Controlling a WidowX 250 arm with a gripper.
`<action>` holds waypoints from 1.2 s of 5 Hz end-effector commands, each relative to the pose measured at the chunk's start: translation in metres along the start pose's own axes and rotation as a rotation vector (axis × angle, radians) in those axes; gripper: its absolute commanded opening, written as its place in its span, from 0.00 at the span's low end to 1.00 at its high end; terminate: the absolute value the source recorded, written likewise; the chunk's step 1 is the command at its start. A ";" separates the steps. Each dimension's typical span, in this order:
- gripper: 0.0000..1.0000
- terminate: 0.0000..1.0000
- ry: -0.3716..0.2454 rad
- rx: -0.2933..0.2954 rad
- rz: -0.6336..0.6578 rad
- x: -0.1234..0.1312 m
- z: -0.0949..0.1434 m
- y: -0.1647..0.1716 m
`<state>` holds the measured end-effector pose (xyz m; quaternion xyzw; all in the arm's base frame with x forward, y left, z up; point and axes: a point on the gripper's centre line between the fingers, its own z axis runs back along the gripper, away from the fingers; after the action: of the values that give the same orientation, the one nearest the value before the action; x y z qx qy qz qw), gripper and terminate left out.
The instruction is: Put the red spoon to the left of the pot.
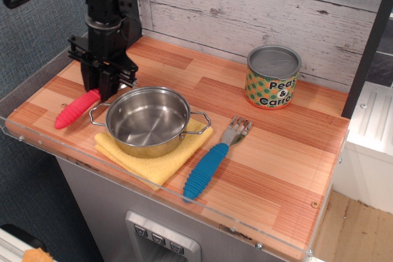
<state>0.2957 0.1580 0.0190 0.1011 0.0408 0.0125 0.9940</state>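
Note:
The red spoon (76, 110) lies low at the table's left side, its ribbed red-pink handle pointing to the front left; its metal bowl is hidden behind my gripper. My gripper (103, 92) points straight down over the spoon's bowl end and is shut on it. The pot (148, 121), shallow and shiny steel with two wire loop handles, stands on a yellow cloth (156, 150) just right of the gripper. The spoon is left of the pot, near its left handle.
A blue-handled fork (212, 159) lies right of the pot. A "Peas & Carrots" can (272, 77) stands at the back right. A clear acrylic rim (37, 142) edges the table's front and left. A plank wall runs behind.

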 end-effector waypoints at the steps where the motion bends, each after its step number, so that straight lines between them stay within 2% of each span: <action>1: 0.00 0.00 -0.067 -0.043 0.043 0.002 0.017 0.014; 2: 1.00 0.00 -0.089 -0.050 0.044 -0.001 0.019 0.013; 3: 1.00 0.00 -0.124 -0.053 0.024 -0.001 0.022 0.011; 4: 1.00 0.00 -0.112 -0.059 0.010 0.000 0.026 0.012; 6: 1.00 0.00 -0.156 -0.057 0.027 0.002 0.056 0.015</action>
<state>0.2974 0.1579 0.0497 0.0590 -0.0074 0.0202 0.9980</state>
